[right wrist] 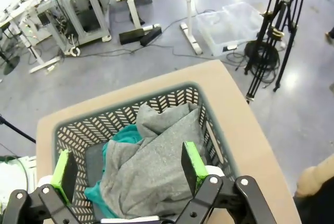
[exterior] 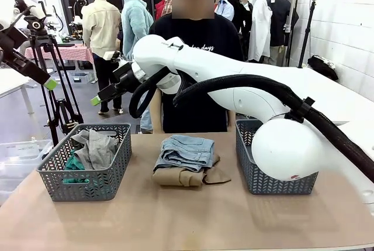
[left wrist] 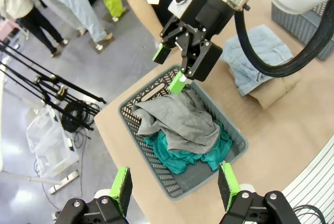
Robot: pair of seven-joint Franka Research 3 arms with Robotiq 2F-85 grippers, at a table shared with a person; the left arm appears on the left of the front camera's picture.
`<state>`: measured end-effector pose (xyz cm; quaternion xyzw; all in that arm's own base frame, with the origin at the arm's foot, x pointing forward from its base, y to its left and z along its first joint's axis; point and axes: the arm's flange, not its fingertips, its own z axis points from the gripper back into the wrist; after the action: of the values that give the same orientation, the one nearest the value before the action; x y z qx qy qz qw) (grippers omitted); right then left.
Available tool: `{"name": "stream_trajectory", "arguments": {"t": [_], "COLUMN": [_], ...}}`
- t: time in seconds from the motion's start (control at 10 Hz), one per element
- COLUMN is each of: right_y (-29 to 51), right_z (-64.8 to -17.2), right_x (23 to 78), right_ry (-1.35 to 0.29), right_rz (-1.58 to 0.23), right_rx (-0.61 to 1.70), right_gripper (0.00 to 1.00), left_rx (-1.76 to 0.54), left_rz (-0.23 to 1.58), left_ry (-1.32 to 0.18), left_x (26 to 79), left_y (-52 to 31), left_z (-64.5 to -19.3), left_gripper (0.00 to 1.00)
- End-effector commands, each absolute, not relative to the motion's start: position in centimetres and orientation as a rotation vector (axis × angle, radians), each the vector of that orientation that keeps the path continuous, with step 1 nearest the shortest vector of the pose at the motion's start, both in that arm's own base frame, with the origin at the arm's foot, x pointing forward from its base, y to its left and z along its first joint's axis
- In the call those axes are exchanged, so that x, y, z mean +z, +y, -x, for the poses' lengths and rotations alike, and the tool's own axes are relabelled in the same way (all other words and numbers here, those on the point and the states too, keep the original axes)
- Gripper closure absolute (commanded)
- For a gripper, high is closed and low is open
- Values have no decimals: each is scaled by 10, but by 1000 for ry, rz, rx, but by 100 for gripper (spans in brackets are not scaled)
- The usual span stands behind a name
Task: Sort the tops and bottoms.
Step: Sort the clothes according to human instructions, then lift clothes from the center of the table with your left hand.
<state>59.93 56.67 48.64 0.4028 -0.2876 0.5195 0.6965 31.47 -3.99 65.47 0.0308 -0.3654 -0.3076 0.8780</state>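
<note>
Over the left basket [exterior: 82,184] our right gripper [exterior: 105,95] hangs with its jaws spread and nothing between them. Our left gripper [left wrist: 175,190] is spread too, and empty. We judge the jeans [exterior: 187,150] come next: rise clear of the grey top [left wrist: 177,122], then pinch denim only, sparing the tan garment [exterior: 175,176] beneath. The grey top lies crumpled over the teal top [left wrist: 180,158]. The jeans sit mid-table, faded and folded, between the left and right basket [exterior: 248,157].

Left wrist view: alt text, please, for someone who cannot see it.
A grey basket holds a heather grey top over a teal-green top, with the open right gripper hovering above it. The left gripper stands open in the foreground; denim bottoms lie on a tan garment beside the basket.
</note>
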Motion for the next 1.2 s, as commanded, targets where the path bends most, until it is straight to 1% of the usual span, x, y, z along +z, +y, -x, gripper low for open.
{"name": "stream_trajectory", "arguments": {"t": [0.0, 1.1], "right_y": [566, 566], "right_z": [-600, -600], "right_x": [490, 490], "right_ry": [-641, -641], "right_rz": [-883, -883], "right_rx": [1178, 1178], "right_gripper": [0, 0], "left_rx": [-641, -641], "left_rz": [-65, -65], "left_ry": [-763, -763], "left_x": [656, 656], "left_y": [-38, -38], "left_z": [-316, -316], "left_gripper": [14, 14]}}
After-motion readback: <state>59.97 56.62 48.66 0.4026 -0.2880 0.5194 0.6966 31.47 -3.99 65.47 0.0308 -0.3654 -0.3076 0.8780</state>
